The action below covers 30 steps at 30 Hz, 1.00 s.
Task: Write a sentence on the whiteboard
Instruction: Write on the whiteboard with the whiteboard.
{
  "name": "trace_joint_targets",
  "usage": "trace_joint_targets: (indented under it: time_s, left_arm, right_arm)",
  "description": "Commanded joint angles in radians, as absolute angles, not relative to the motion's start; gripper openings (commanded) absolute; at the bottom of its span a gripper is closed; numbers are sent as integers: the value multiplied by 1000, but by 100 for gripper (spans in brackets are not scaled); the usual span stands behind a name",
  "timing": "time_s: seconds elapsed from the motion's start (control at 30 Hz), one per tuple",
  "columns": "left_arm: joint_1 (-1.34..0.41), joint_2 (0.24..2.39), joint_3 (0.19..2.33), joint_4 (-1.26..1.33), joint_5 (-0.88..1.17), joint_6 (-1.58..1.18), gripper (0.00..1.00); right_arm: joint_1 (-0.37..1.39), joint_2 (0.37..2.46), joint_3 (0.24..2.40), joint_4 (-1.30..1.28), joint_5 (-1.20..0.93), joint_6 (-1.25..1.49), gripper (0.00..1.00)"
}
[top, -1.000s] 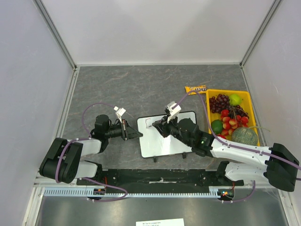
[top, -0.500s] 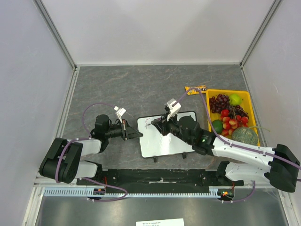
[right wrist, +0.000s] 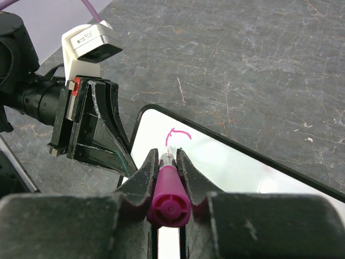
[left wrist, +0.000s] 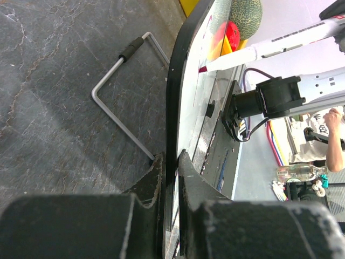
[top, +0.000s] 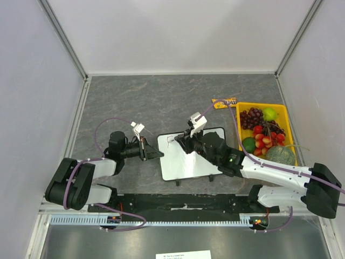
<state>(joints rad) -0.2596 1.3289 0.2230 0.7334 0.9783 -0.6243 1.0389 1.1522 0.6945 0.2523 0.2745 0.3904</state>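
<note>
Grey marbled desk, enclosed by pale walls on three sides, is carrying every item listed below.

Item 1, whiteboard: white face, thin black frame, rounded corners. It is propped up at a slant on the desk between the two arms, just ahead of their bases. In the left wrist view its black edge is running straight away from the camera, and a bent wire leg with a black sleeve is sticking out beside it over the desk.

Item 2, sentence: it is showing only as one short curved pink stroke near the board's far left corner. No letter can be read.

Item 3, left claw: it is reaching in from the left, and its fingers are pressing together on the whiteboard's left edge, one on each face of the frame.

Item 4, right claw: it is hanging over the far left part of the board and pinching a marker between both fingers. The marker's magenta butt end is facing the wrist camera. Its white barrel is slanting towards the board, and its dark red tip is sitting at the board's face, just beside the pink stroke.

Item 5, yellow tray: it is standing at the right side of the desk, close beside the board, and holding dark grapes, red fruit, green fruit and a netted melon.

Item 6, orange candy packet: it is lying flat on the desk just beyond the tray's far left corner.
</note>
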Motion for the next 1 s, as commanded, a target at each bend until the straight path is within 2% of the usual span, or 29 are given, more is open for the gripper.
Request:
trace_joint_targets:
  time_s: [0.0,0.97]
  left_arm:
    - [-262,1344,238,695,927,-564,2]
    - [-264,1342,238,690,923,-561,2]
  right_arm:
    - [1043,1169,695,294,308,380,0]
    - [1040,1123,687,175,439,373,0]
